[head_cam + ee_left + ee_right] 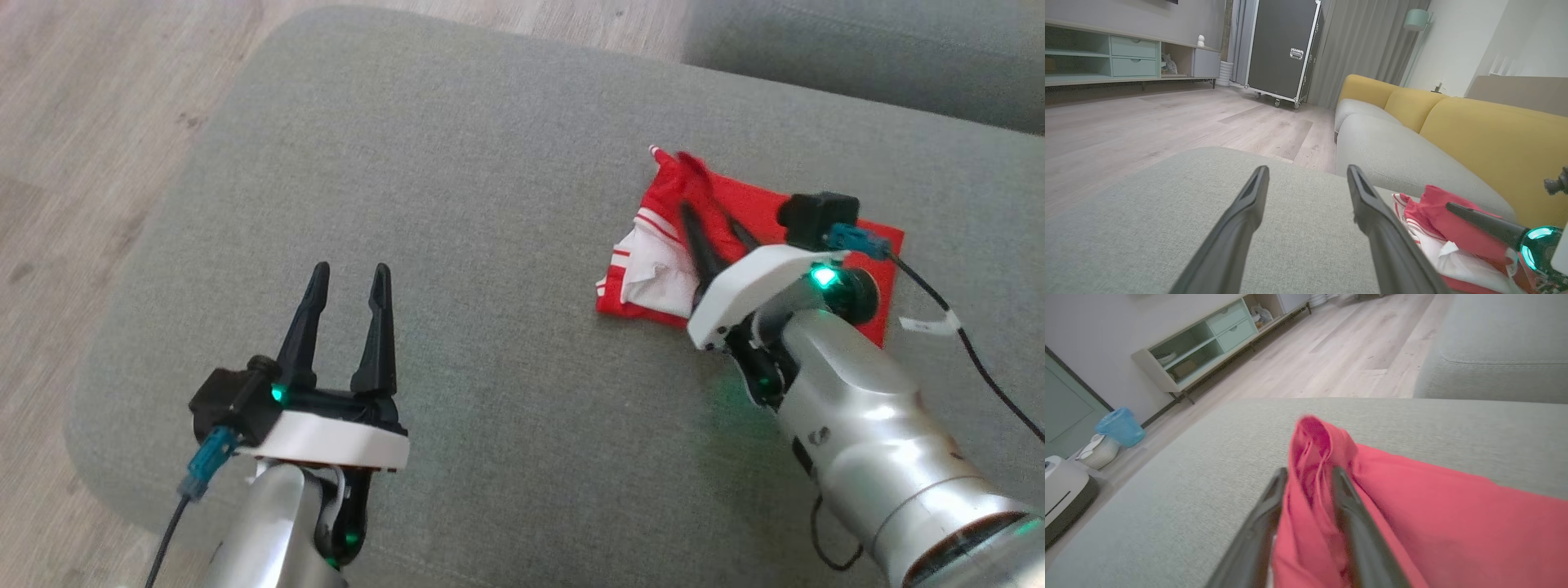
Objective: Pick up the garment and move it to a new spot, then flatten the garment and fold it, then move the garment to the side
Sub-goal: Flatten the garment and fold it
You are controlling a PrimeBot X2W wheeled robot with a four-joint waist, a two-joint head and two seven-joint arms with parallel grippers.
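Garment (759, 204), red with white striped trim, rumpled on grey ottoman (490, 204), right half. Right gripper (709, 214): fingers slightly parted, red fold between; pinching or not, cannot tell. Left gripper (351, 273) spread wide over broad bare fabric. Wood floor (82, 122) beyond rounded left edge.

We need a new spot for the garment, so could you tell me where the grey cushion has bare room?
The grey fabric cushion is bare across its middle and far left, between the open left gripper and the red and white garment. The near strip between the arms is free too. Its right side is crowded by the garment and right gripper.
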